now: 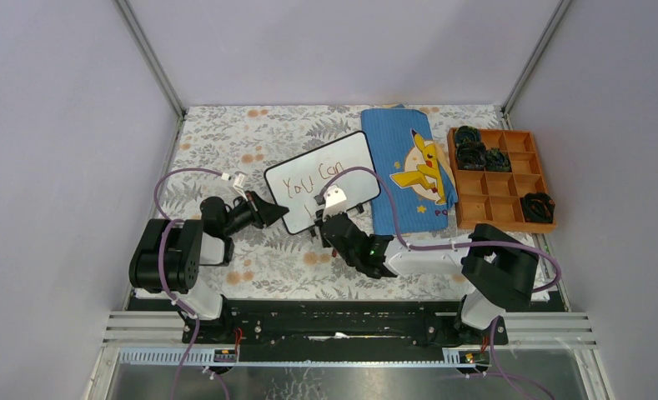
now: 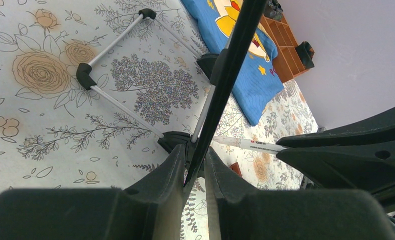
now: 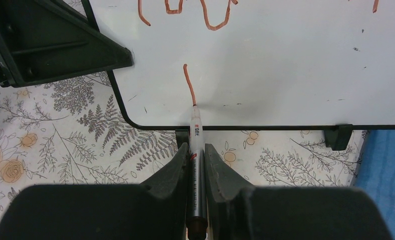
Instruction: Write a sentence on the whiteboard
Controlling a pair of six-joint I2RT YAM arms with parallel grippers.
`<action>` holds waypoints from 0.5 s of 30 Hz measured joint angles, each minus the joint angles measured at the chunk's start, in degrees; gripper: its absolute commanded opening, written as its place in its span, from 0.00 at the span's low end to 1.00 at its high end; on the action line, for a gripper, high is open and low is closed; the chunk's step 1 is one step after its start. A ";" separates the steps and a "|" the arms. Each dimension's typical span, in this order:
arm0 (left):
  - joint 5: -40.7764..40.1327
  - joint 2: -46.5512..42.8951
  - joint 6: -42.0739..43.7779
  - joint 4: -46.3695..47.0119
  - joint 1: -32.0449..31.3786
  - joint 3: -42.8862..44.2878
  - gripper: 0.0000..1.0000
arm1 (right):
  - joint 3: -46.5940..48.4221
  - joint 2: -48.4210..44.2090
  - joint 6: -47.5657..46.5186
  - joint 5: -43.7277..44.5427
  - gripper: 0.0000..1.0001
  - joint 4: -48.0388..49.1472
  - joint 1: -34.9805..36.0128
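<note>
**A:** Where was the whiteboard (image 1: 323,179)?

**B:** Propped at a tilt on the floral table cover (image 1: 225,137). A blue cloth (image 1: 396,158) lay just beside its right edge, and a wooden tray (image 1: 494,200) sat farther right of it.

**A:** The grippers?

**B:** The left gripper (image 2: 194,159) was at the whiteboard's lower-left corner, fingers pinching the black rim. The right gripper (image 3: 195,150) was at the whiteboard's near edge, its fingers clamped on a marker (image 3: 195,131). The marker's tip touched the white face just above the bottom rim.

**A:** And the writing?

**B:** The sentence (image 1: 313,177) read only "You Can" across the upper part of the whiteboard. Below that ran one short red-brown stroke (image 3: 187,82), which ended at the marker's tip.
</note>
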 measured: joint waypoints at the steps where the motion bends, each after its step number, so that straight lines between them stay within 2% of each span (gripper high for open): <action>1: 0.00 0.00 0.02 0.00 0.00 0.00 0.26 | 0.15 0.00 -0.02 0.00 0.00 -0.22 0.00; 15: 0.02 0.00 0.11 -0.07 0.00 0.00 0.26 | 2.27 0.00 -0.68 -0.22 0.00 -1.66 0.00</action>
